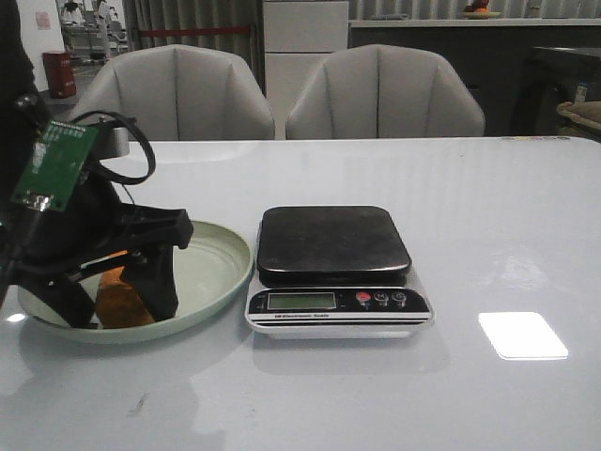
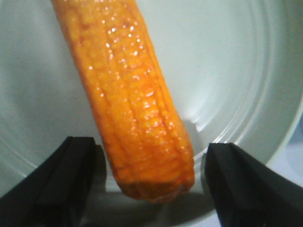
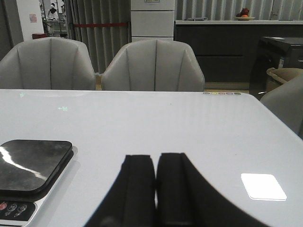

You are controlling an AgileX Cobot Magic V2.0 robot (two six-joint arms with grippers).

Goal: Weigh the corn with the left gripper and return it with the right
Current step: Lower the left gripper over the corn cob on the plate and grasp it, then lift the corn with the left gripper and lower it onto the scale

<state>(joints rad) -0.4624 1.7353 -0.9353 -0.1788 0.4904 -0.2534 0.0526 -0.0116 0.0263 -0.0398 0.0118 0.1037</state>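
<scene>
The corn (image 1: 120,299) is an orange cob lying in the pale green plate (image 1: 218,258) at the front left. My left gripper (image 1: 117,303), with a green circuit board on its wrist, reaches down into the plate. In the left wrist view the corn (image 2: 135,104) lies between the two open fingers (image 2: 71,179), with a gap on each side. My left gripper (image 2: 152,177) straddles the cob's blunt near end. My right gripper (image 3: 155,163) is partly open and empty above the table, right of the scale; it does not show in the front view.
A kitchen scale (image 1: 333,268) with a dark platform stands at the table's middle, right beside the plate; it also shows in the right wrist view (image 3: 28,165). Two grey chairs (image 1: 385,94) stand behind the table's far edge. A bright light patch (image 1: 522,335) lies at the front right.
</scene>
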